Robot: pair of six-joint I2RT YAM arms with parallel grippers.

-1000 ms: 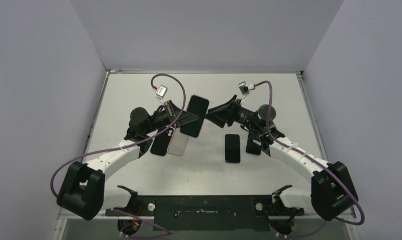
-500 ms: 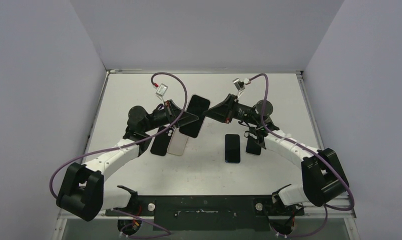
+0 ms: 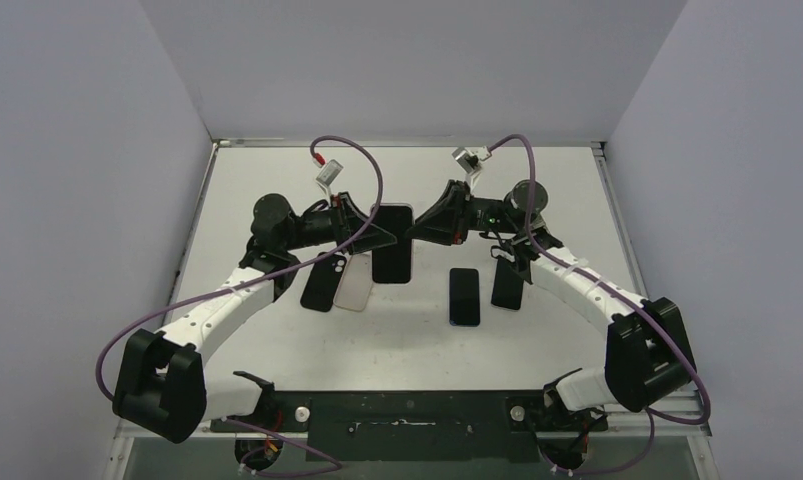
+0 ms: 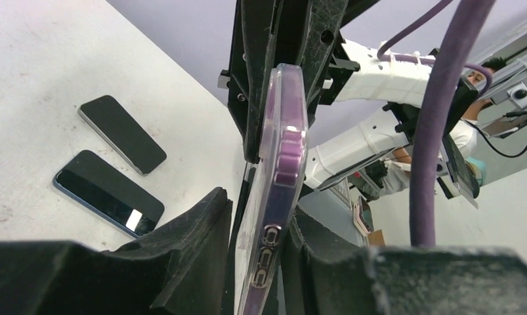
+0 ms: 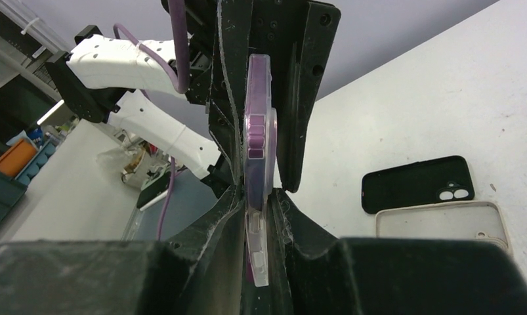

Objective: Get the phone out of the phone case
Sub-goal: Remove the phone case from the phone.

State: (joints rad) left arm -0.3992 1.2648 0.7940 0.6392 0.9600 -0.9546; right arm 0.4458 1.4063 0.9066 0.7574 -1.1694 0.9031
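Phone case [image 3: 392, 257] midair between both jaws.

From where I stand, the top camera hangs high above and behind the arm bases [image 3: 407, 412], looking down and forward over the whole table [image 3: 397, 335] to the far wall [image 3: 407, 70]. Each wrist camera sits very close, low behind its own fingers [image 4: 195, 246]. The one behind the left pincer [image 4: 257, 256] faces right, the one behind the right pincer [image 5: 259, 223] faces left. All three views share the cased phone [image 3: 392, 258] at mid-table.
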